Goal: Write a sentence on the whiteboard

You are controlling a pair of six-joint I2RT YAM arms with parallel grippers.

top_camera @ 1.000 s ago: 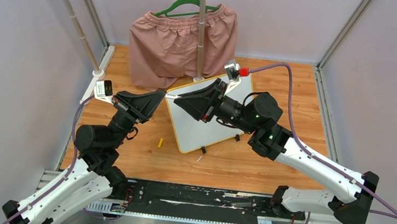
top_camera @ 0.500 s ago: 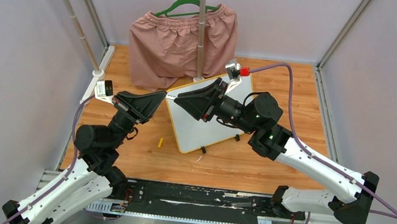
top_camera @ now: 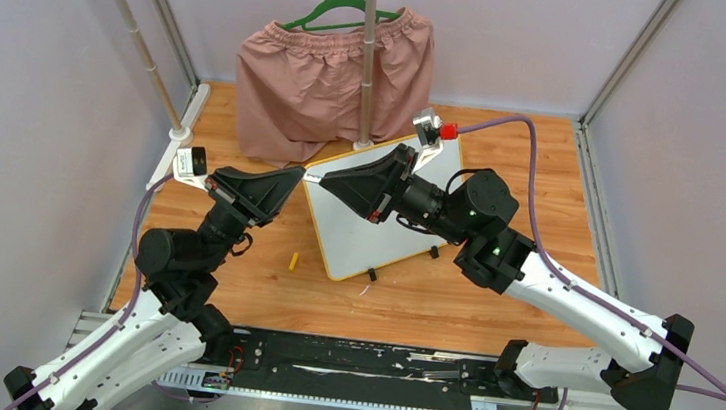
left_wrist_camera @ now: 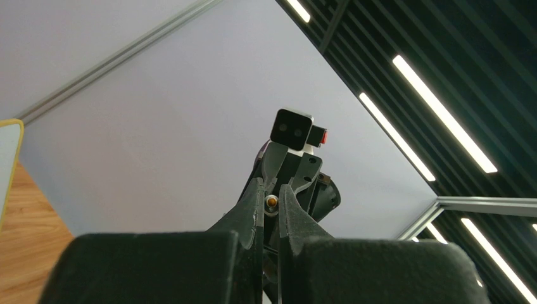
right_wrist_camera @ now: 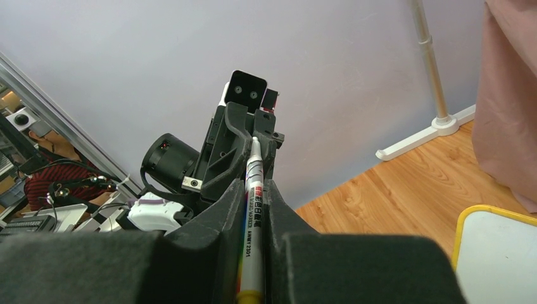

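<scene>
Much whiteboard hidden under right tool gripping marker.

Whiteboard: much of its far and right-hand part lies under the right arm. Nothing can be read on the exposed face from the overhead camera at that size. The left wrist camera catches only a sliver of its frame at the picture's left edge, the right wrist camera only one corner at bottom right. Marker: clamped in the right pincer, rear end cut off by the bottom edge, front end buried in the left pincer; whether that one presses on it cannot be settled. Small yellow item on the bench, towards its left edge: too small to identify. Pink shorts: cropped at the right edge.
</scene>
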